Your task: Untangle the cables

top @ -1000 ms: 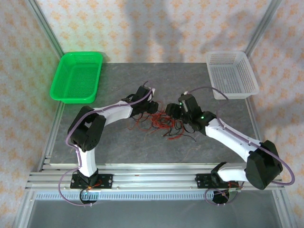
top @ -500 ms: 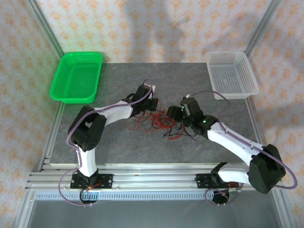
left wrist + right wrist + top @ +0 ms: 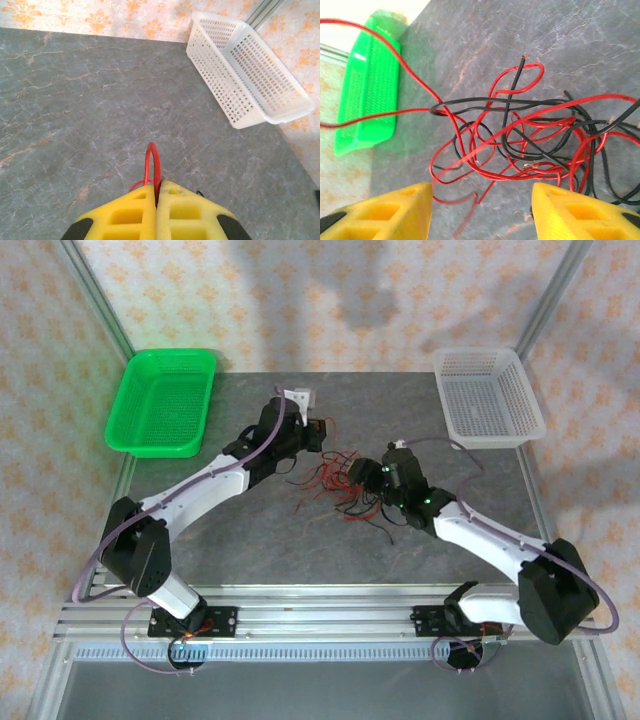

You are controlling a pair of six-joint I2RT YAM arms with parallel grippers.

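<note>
The cables (image 3: pixel 338 490), thin red and black wires, lie in a tangle at the table's middle. My left gripper (image 3: pixel 318 432) is just behind the tangle. In the left wrist view its yellow fingers (image 3: pixel 131 207) are shut on a red cable (image 3: pixel 152 162), whose loop sticks out past the tips. A red strand runs taut from the tangle (image 3: pixel 530 145) towards the upper left in the right wrist view. My right gripper (image 3: pixel 358 473) stands at the tangle's right edge, open, its fingers (image 3: pixel 395 212) wide apart just short of the wires, with nothing between them.
A green basket (image 3: pixel 160 400) stands at the back left of the grey table and shows at the left in the right wrist view (image 3: pixel 367 95). A white basket (image 3: pixel 488 395) stands at the back right and at the upper right in the left wrist view (image 3: pixel 245 70).
My left gripper has shut on a red cable and risen straight up. My right gripper has stayed beside the wires.
</note>
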